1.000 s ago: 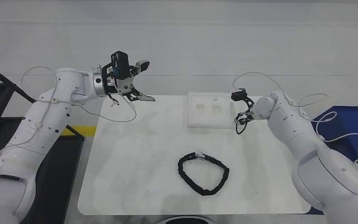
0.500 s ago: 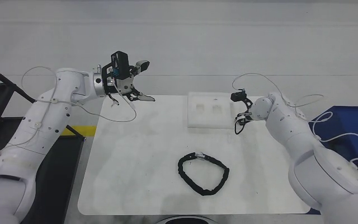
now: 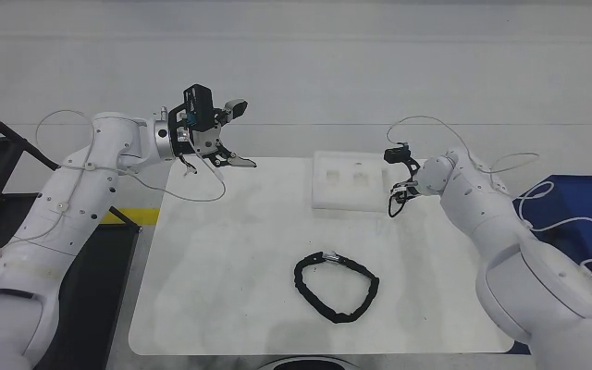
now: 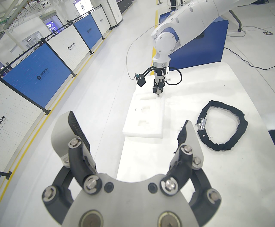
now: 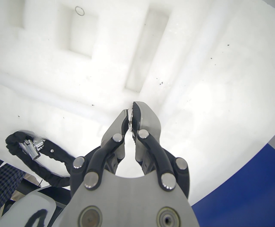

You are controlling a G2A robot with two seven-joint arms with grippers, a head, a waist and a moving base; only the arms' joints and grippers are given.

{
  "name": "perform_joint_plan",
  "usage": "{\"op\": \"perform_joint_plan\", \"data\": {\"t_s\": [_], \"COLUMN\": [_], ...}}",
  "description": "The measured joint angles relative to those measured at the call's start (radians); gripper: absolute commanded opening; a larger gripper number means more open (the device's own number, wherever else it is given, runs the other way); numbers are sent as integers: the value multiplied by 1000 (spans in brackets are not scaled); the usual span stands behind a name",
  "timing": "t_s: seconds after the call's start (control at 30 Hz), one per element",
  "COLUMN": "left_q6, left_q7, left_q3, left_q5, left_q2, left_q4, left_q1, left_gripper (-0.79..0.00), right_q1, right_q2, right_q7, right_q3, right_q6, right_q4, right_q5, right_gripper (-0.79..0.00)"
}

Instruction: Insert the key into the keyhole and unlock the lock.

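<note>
Lock [image 3: 338, 287]: a chain in a black fabric sleeve, lying flat as a closed loop on the white table [image 3: 213, 305], toward the near middle edge. A short silver cylinder [image 3: 328, 258] joins its two ends on the far side of the loop; the left wrist view shows it lying on its side [image 4: 203, 123]. The keyhole cannot be made out.

Key [image 5: 130, 123]: just a thin silvery sliver, edge-on, pinched between the pads of the right gripper [image 5: 130, 107]. Its shape cannot be read.

Right gripper [image 3: 396, 192]: fingers drawn together on the key, pointing down. It hangs over the right end of the foam tray [image 3: 324, 199], close to the surface; contact cannot be told. Well apart from the lock.

Left gripper [image 3: 231, 134]: jaws spread wide and holding nothing. It sits above the far left corner of the table, facing across toward the tray and the lock.

Foam tray: a white block at the far middle of the table, with rectangular recesses cut in its top. A small wire ring [image 5: 79, 10] lies at the far edge of one recess. A black cable [image 4: 178, 77] loops beside the right wrist.

A blue cabinet [image 4: 206, 43] stands off the table's right side.
</note>
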Motion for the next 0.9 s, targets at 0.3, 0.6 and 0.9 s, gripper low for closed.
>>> {"op": "perform_joint_plan", "data": {"t_s": [0.3,0.6,0.9], "left_q6": [0,0,0], "left_q7": [0,0,0], "left_q3": [0,0,0], "left_q5": [0,0,0], "left_q2": [0,0,0], "left_q4": [0,0,0], "left_q1": [0,0,0], "left_gripper": [0,0,0], "right_q1": [21,10,-58], "right_q2": [17,61,167], "right_q7": [51,65,188], "right_q3": [18,49,167], "right_q6": [-36,-70,-54], "right_q4": [-18,-106,-368], "right_q5": [-10,-20,44], "right_gripper": [-785,-785,-785]}}
